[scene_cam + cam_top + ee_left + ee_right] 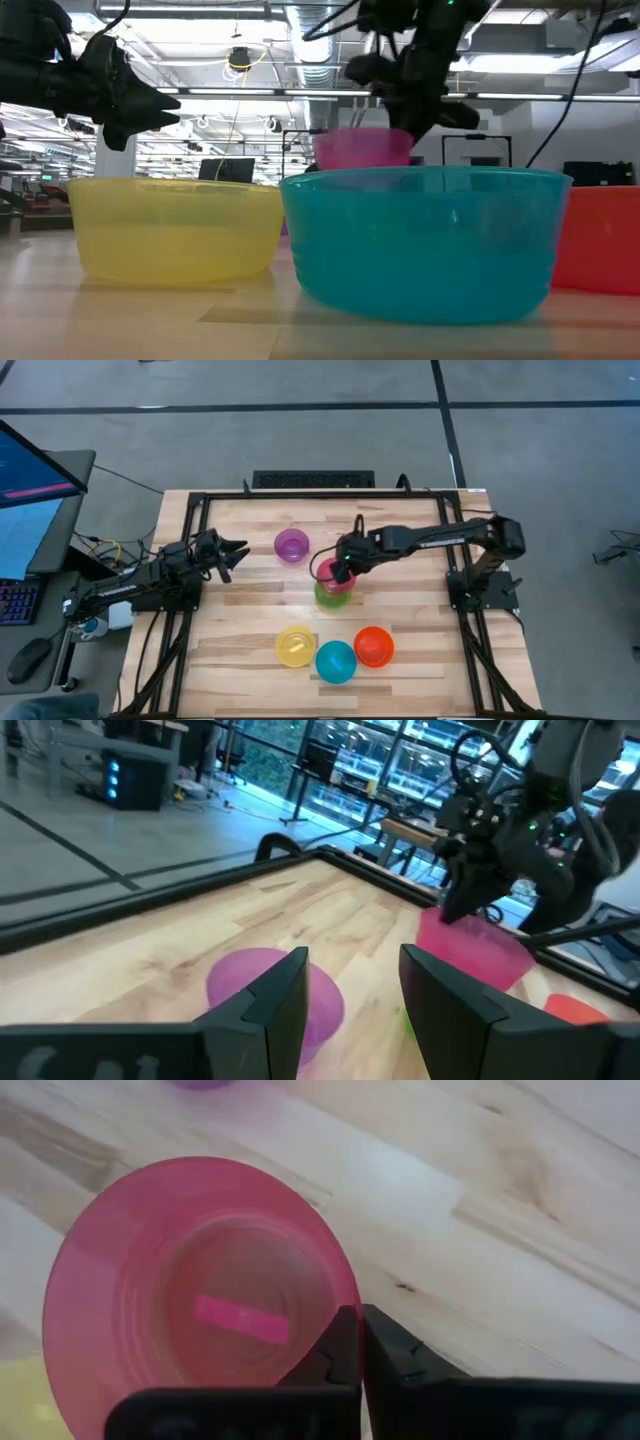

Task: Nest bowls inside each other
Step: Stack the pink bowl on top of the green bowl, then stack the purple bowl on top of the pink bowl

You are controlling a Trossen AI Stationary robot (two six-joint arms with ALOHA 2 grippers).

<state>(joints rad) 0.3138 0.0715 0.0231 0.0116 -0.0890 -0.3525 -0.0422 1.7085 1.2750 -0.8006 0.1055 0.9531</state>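
Note:
My right gripper [341,565] is shut on the pink bowl [329,572], which it holds over the green bowl [334,597] at mid-table. The pink bowl also shows in the low view [362,147] and the left wrist view [475,948]. The purple bowl [291,545] stands on its base to the left of them. The yellow bowl [296,646], blue bowl [336,661] and orange-red bowl [373,646] stand close together near the front edge. My left gripper [236,552] is open and empty, left of the purple bowl [268,988]. My right gripper pinches the pink bowl's rim [352,1312] between its two fingers, one finger inside [335,1348] and one outside the wall. The fingers slant down from the table's right side. The bowl sits mouth up, a little tilted, over the green bowl; whether they touch I cannot tell.
A black metal frame [300,495] runs round the wooden table top. Bare wood lies between the mid-table bowls and the front three. A monitor [30,490] and cables stand off the table's left side.

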